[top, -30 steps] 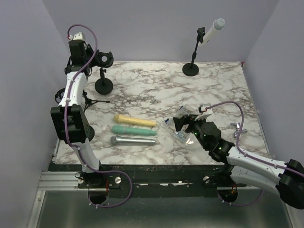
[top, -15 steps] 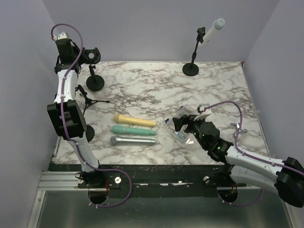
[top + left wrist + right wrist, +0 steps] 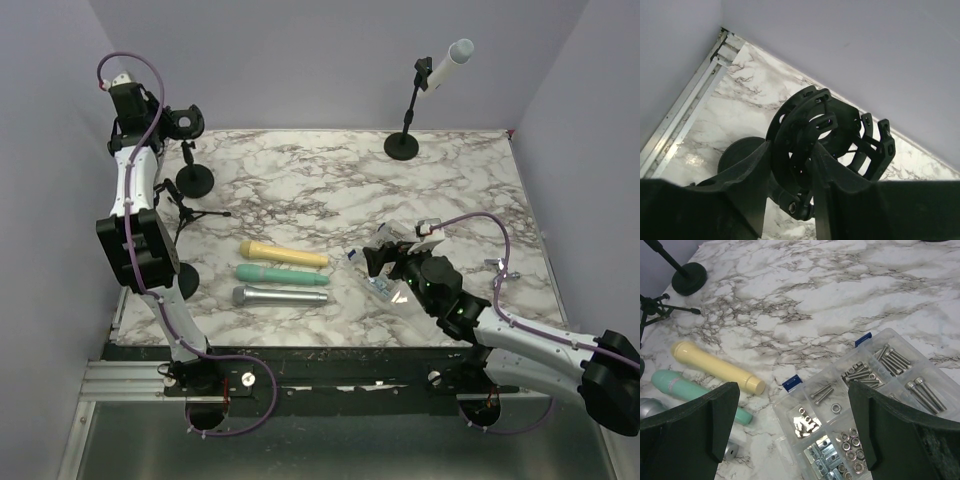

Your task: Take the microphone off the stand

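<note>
A white microphone (image 3: 448,63) sits tilted in the clip of a black stand (image 3: 404,140) at the back right, far from both grippers. My left gripper (image 3: 172,122) is at the back left corner. Its fingers (image 3: 750,175) press on both sides of the black ring mount (image 3: 807,120) of a second stand, whose round base (image 3: 194,182) rests on the marble; no microphone is in that mount. My right gripper (image 3: 792,410) hangs open over a clear parts box (image 3: 875,405), holding nothing.
Yellow (image 3: 283,256), green (image 3: 281,273) and silver (image 3: 279,296) microphones lie side by side at the front left. A small black tripod (image 3: 195,212) stands by the left arm. Purple walls close in the table (image 3: 330,190) on three sides.
My left gripper has swung left toward the back corner, and the ring-mount stand has moved left with it. The right arm has stayed still.
</note>
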